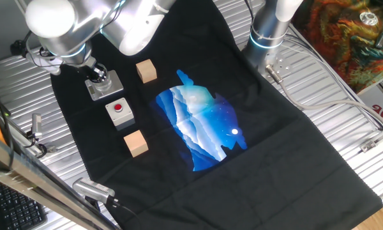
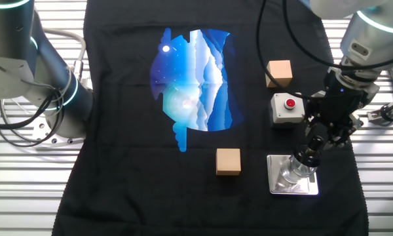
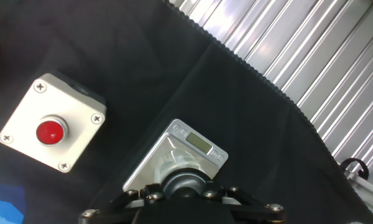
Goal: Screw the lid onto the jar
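Under the claw (image 2: 310, 156), the lid (image 3: 183, 185) hides the jar (image 2: 292, 174).

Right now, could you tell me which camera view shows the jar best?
The other fixed view: the jar stands side-on upon its metal plate beneath the gripper. In one fixed view the arm crowds it; the hand view shows mostly the plate, the lid covering the jar.

Two fixed cameras looked steeply down from opposite sides of the black cloth with the blue print (image 1: 201, 128) — each reversed the other's view. Hand camera sat close, pointing down. All three shared the grey box with red button (image 1: 119, 112) (image 2: 288, 108) (image 3: 51, 130).
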Motion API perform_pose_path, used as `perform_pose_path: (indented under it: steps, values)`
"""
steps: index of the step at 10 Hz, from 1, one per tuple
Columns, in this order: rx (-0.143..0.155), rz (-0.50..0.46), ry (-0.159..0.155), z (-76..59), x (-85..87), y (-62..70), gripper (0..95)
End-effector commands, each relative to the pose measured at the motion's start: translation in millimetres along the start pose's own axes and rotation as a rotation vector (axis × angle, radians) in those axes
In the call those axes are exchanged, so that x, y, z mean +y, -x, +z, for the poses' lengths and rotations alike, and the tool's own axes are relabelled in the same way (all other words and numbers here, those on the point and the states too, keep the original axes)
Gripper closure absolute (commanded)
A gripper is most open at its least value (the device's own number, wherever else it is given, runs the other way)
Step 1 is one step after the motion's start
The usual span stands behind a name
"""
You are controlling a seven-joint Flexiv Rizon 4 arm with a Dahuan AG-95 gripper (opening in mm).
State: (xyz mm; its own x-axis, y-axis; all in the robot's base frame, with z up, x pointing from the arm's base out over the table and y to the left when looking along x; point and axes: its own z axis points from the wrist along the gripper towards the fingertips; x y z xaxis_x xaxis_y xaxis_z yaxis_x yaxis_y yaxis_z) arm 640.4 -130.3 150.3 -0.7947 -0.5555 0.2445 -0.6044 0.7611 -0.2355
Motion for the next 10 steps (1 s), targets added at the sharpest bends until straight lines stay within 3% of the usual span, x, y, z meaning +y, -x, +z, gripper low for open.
perform_pose_path:
  steps: [1, 3, 5, 10]
  values:
    - [-0.004, 0.002, 0.000, -0.6, -0.2, -1.4, 57.0]
    - [-0.004, 0.009, 0.000, -0.3, -0.2, -1.7, 57.0]
    - [-0.004, 0.023, 0.004, -0.3, -0.2, -1.7, 95.0]
    - [-0.009, 0.025, 0.006, -0.3, -0.3, -1.9, 95.0]
